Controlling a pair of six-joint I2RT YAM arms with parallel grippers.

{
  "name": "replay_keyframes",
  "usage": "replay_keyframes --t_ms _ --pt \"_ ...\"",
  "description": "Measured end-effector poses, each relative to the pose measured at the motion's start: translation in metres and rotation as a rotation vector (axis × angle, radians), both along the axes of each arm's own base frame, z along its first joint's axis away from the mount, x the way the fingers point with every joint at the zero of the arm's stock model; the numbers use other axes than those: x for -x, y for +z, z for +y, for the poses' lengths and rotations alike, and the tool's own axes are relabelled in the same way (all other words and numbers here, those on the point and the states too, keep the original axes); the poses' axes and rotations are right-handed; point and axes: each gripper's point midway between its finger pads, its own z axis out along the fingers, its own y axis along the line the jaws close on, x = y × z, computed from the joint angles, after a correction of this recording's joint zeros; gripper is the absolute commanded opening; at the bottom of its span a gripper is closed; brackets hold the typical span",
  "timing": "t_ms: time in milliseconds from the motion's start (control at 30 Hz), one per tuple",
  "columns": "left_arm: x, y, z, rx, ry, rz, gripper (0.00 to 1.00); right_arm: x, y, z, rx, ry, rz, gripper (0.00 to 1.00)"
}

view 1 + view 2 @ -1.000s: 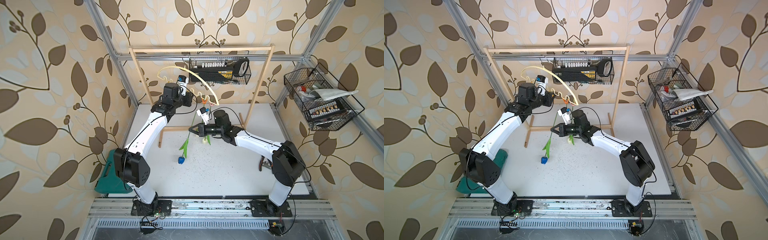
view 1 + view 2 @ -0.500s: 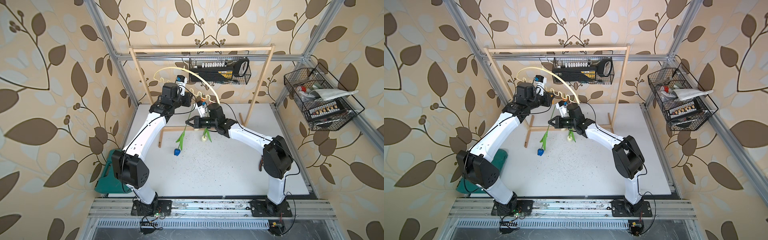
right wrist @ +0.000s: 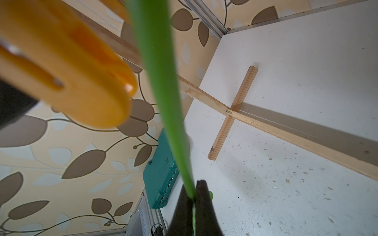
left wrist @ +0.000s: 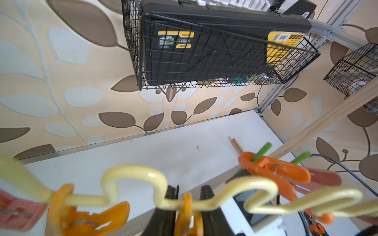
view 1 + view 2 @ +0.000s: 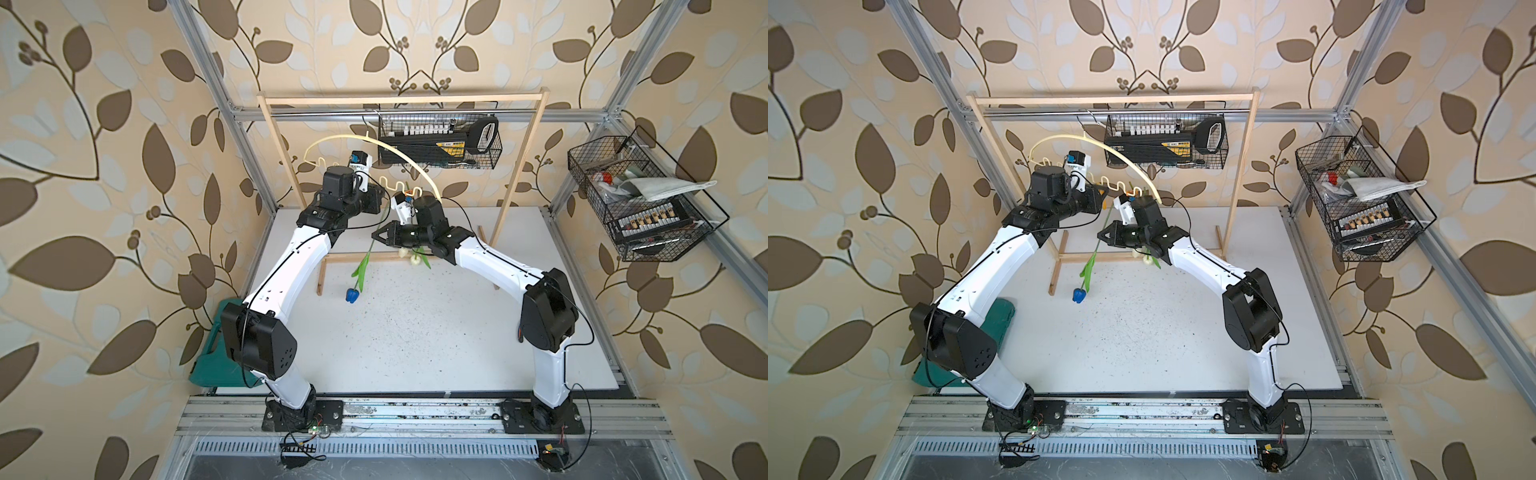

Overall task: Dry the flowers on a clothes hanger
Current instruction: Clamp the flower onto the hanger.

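The cream clothes hanger (image 5: 400, 152) (image 5: 1126, 160) hangs from the wooden rack. Its wavy bar (image 4: 133, 171) carries orange and pink clips. My left gripper (image 4: 188, 197) is shut on an orange clip (image 4: 186, 212) on that bar. My right gripper (image 3: 194, 196) (image 5: 375, 235) is shut on the green stem (image 3: 163, 81) of the blue flower (image 5: 351, 295) (image 5: 1079, 295), whose head hangs down. The stem runs up beside a blurred orange clip (image 3: 67, 67). Two other stems (image 4: 263, 151) sit in clips further along; their cream heads (image 5: 414, 259) hang behind my right arm.
The light wooden rack frame (image 5: 399, 99) stands at the back, its foot (image 3: 231, 114) on the white table (image 5: 415, 340). A wire basket with a black case (image 5: 436, 145) hangs behind the hanger. Another wire basket (image 5: 640, 208) is on the right wall. A green case (image 5: 212, 357) lies at the left.
My right gripper has carried the blue flower up and back-left toward the hanger. The left gripper has stayed at the wavy bar, which shifted slightly left.
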Motion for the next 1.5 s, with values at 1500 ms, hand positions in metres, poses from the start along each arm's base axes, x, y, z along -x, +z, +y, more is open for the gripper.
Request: replay_keyframes --t_ms 1500 --pt "0.005 0.003 0.004 0.051 0.026 -0.007 0.41 0.004 0.03 0.022 -0.149 0.08 0.006 0.0"
